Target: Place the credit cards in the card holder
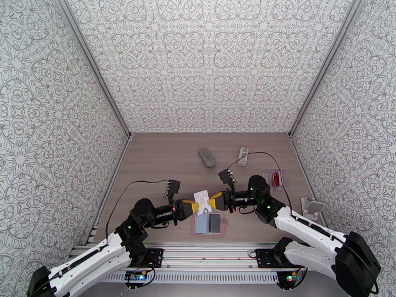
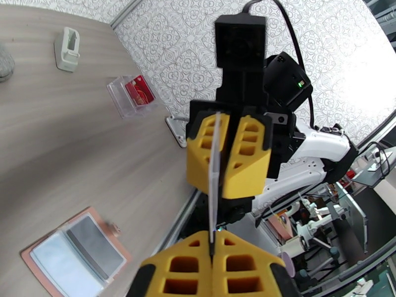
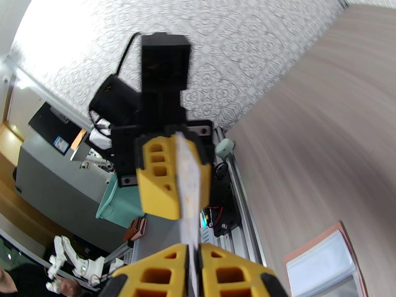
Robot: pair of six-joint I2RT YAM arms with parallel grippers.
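Arms angled inward, left gripper pinching white card, right gripper opposite

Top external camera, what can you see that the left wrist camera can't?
From above: the left arm, the rail under both arms, and the flat face of the white card. From the left wrist: that card edge-on, and the cluttered room past the table. Shared: the left gripper, the right gripper, the card holder, and a clear box with a red card inside.
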